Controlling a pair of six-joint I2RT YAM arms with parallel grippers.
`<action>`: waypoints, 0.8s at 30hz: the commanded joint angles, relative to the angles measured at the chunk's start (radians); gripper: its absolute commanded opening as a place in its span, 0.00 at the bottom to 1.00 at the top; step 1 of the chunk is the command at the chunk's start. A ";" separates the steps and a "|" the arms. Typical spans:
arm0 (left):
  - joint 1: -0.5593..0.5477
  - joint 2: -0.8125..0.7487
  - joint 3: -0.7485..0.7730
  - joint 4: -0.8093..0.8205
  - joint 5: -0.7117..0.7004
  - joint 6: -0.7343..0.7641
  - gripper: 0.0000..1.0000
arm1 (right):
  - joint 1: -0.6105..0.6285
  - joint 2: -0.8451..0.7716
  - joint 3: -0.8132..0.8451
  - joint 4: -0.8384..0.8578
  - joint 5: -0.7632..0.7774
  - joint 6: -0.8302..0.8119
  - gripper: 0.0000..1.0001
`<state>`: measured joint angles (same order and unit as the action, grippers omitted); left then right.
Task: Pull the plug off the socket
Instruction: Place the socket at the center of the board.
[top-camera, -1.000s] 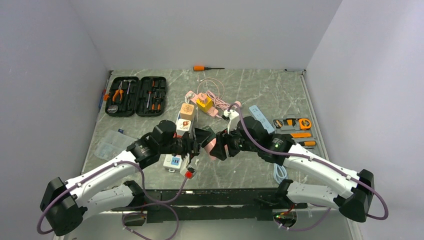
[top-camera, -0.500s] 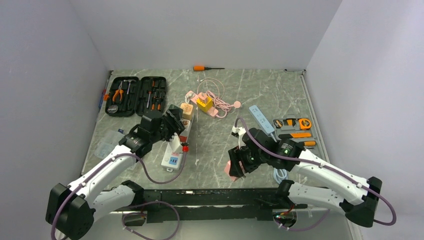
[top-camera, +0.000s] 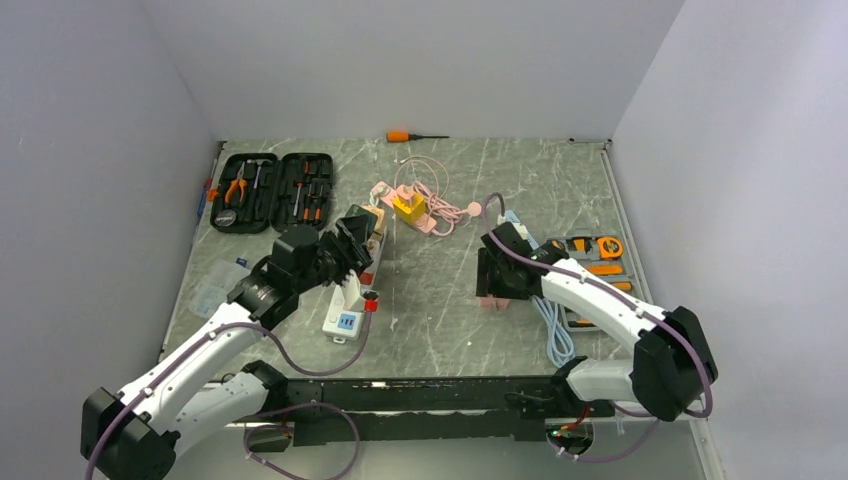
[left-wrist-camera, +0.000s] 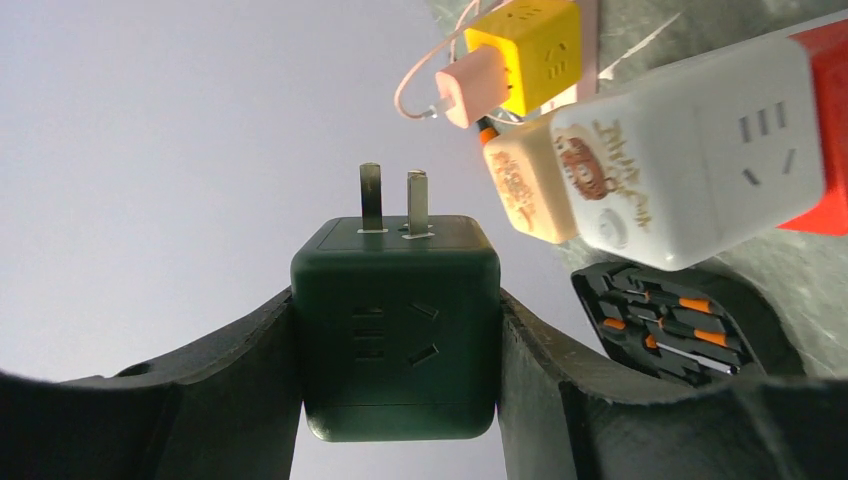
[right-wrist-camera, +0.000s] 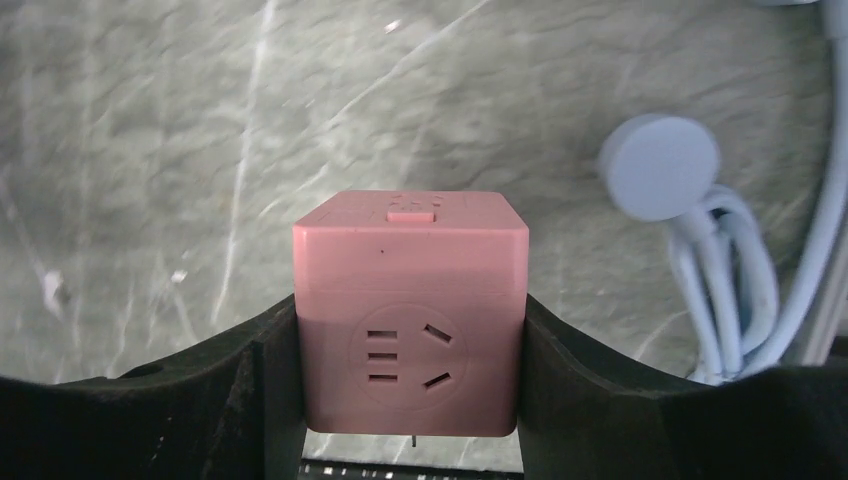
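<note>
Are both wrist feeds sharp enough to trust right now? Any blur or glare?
Left wrist: green cube crisp, its prongs dark against the bright wall, no glare. Right wrist: pink cube sharp, the table behind it slightly soft. Top external: even light, faint shadows; the dark left gripper and right gripper show little detail.

No legible text; only unreadable brown ornamental lettering on the white cube socket (left-wrist-camera: 690, 150).

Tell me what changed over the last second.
The dark green plug cube and pink socket cube, joined at centre before, are now apart. The left fingers carried the green one left; the right fingers carried the pink one right. Both grips held; tool case unmoved.
</note>
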<state>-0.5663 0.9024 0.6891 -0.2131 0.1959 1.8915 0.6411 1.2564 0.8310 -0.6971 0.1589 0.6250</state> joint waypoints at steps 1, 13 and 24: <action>-0.001 -0.050 0.066 0.061 0.049 -0.042 0.00 | -0.056 0.046 -0.007 0.115 0.106 0.023 0.00; -0.224 -0.061 0.038 -0.017 0.094 0.002 0.00 | -0.126 0.205 -0.021 0.199 0.189 0.083 0.43; -0.428 0.253 0.137 -0.049 0.124 -0.237 0.00 | -0.136 0.043 0.081 0.131 0.206 0.056 0.93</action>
<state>-0.9432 1.0630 0.7368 -0.2607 0.2760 1.7596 0.5167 1.4078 0.8246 -0.5434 0.3244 0.6865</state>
